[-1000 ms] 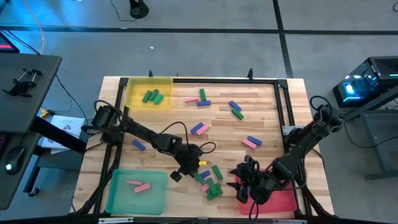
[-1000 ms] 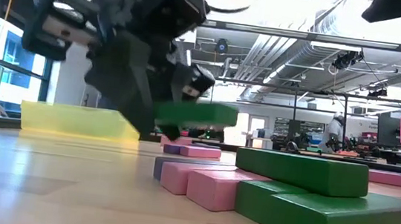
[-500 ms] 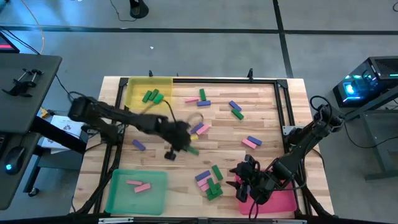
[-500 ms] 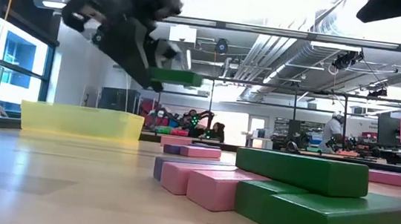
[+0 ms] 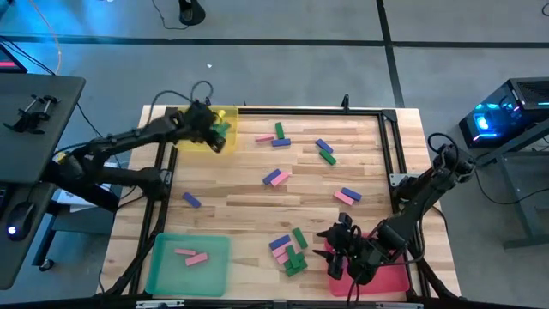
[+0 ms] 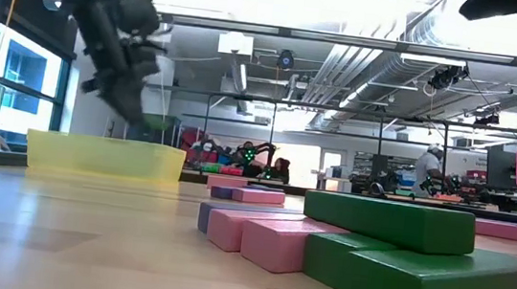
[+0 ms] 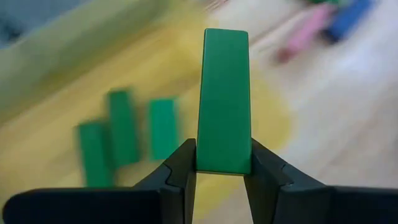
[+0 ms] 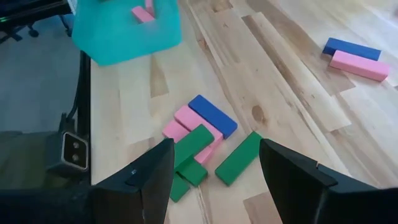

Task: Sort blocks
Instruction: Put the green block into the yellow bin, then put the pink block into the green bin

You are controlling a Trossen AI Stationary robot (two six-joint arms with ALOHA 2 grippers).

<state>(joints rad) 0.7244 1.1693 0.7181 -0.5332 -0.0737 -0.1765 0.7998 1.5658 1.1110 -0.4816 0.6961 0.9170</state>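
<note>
Left wrist view is blurred beyond the left gripper (image 7: 224, 173), whose jaws pinch a green block (image 7: 224, 99) over the yellow tray (image 5: 190, 137) at the table's (image 5: 240, 193) far left corner; three green blocks (image 7: 124, 134) lie smeared inside. The right gripper (image 5: 339, 249), jaws spread wide and empty, waits near the pink tray (image 5: 390, 279), partly hiding it. The wooden table carries scattered blocks; the room behind is an open workshop.

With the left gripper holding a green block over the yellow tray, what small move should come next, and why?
Probably lower a little and open: the left gripper pinches a green block above the yellow tray, where three green blocks already lie. The right gripper waits open by the pink-red tray.
</note>
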